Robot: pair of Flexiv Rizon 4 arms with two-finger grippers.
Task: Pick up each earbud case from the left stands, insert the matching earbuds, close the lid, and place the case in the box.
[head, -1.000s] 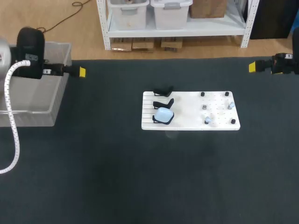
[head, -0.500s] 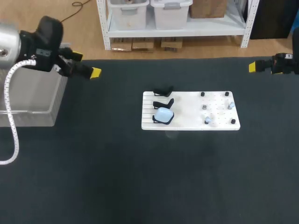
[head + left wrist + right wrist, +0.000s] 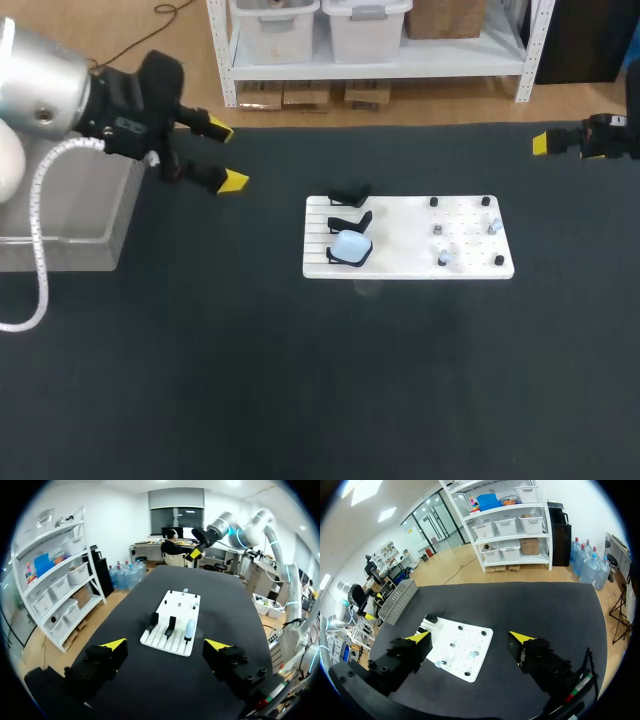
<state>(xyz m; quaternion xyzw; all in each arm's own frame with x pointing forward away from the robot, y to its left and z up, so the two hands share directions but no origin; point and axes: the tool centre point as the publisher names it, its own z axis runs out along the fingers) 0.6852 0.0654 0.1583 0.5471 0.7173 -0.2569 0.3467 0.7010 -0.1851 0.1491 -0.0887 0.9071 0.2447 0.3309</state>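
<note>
A white board [image 3: 400, 250] lies at mid-table. Three black stands line its left end; the nearest one holds a pale blue earbud case [image 3: 351, 244], and the other two stands [image 3: 351, 206] are bare. Small earbuds [image 3: 446, 258] sit among pegs on the board's right half. My left gripper [image 3: 224, 156] hangs open and empty, left of the board. In the left wrist view the case [image 3: 190, 628] stands well ahead of the left gripper [image 3: 166, 645]. My right gripper [image 3: 541, 143] is at the far right edge. It shows open and empty in its own view [image 3: 470, 637], with the board [image 3: 455, 635] ahead.
A clear plastic box [image 3: 75, 215] stands at the table's left edge, behind my left arm. Dark table mat [image 3: 320, 380] surrounds the board on all sides.
My left arm has swung from over the box rightward and nearer, toward the board, its gripper still open. The right arm and the board's things have not moved.
</note>
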